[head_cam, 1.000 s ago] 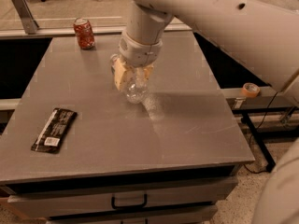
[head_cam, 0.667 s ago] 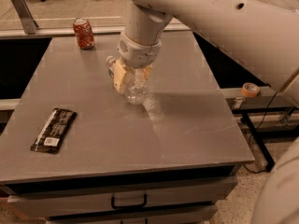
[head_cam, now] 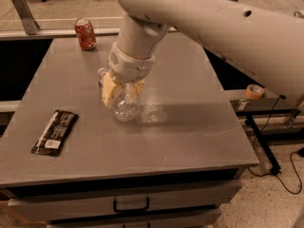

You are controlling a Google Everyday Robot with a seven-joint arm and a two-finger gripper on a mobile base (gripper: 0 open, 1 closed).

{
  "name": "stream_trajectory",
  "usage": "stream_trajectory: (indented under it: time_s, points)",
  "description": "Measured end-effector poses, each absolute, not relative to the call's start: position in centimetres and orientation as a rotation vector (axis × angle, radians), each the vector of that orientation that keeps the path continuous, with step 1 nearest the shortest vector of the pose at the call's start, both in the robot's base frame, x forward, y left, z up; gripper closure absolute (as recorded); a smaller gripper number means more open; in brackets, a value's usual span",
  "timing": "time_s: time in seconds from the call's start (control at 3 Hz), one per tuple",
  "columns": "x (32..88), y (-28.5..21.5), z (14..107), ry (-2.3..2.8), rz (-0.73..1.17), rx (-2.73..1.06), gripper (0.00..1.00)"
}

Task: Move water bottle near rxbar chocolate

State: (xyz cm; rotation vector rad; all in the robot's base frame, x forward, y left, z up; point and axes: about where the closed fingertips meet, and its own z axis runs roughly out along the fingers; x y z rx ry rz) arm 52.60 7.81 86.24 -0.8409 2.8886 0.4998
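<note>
The water bottle, clear and ribbed, hangs tilted just above the grey table near its middle, white cap pointing up-left. My gripper, on the big white arm coming from the upper right, is shut on the bottle, its cream fingers on either side of the bottle's body. The rxbar chocolate, a flat black wrapper with a white label patch, lies on the table's front left, well to the left of the bottle and below it in the picture.
A red soda can stands at the table's back left corner. A drawer handle shows below the front edge. A roll of tape sits on a ledge to the right. The floor lies beyond the right edge.
The gripper with the bottle has shifted slightly to the left and toward the front. The black bar and the can have not moved.
</note>
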Motion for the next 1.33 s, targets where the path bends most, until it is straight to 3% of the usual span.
stream_trajectory:
  time_s: [0.33, 0.67, 1.33]
  points:
    - [50.7, 10.1, 85.8, 2.931, 0.589, -0.756, 1.00]
    - [50.0, 12.2, 86.0, 2.941, 0.654, -0.719, 0.82]
    - [48.4, 15.1, 85.5, 2.933, 0.702, -0.721, 0.36]
